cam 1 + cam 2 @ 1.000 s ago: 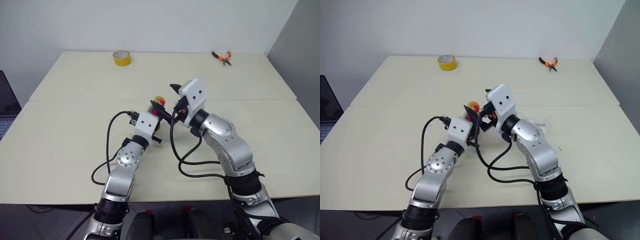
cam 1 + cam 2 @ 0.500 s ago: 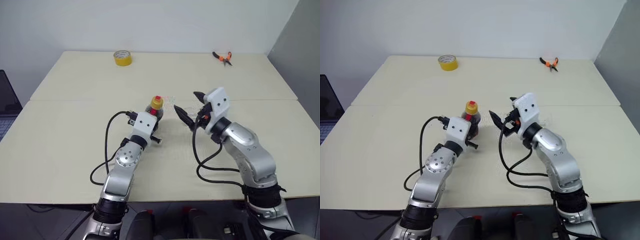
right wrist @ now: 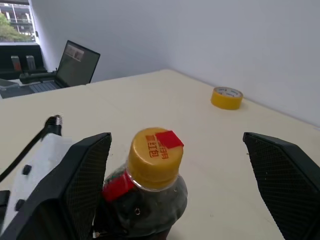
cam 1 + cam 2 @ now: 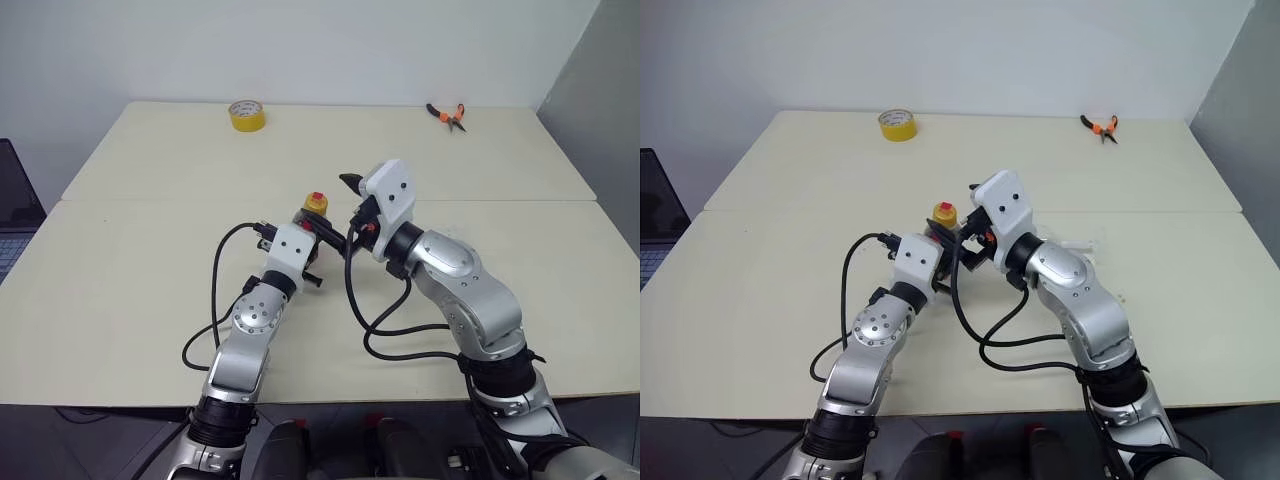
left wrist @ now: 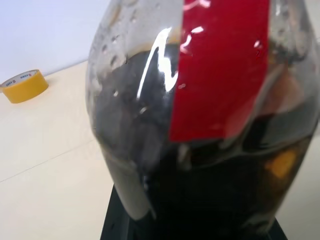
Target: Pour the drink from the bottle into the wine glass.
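Your left gripper (image 4: 312, 232) is clenched on the cola bottle (image 4: 312, 216), held upright. Your right gripper (image 3: 175, 185) stands released, fingers (image 3: 75, 185) either side of the yellow cap (image 3: 154, 156), not touching.

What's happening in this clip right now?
The left end effector is shut on the bottle of dark drink, holding it upright above the table. The right end effector is open, its fingers either side of the yellow cap, which is on the bottle. Nothing has been poured yet. A tape roll and pliers lie at the table's far edge.
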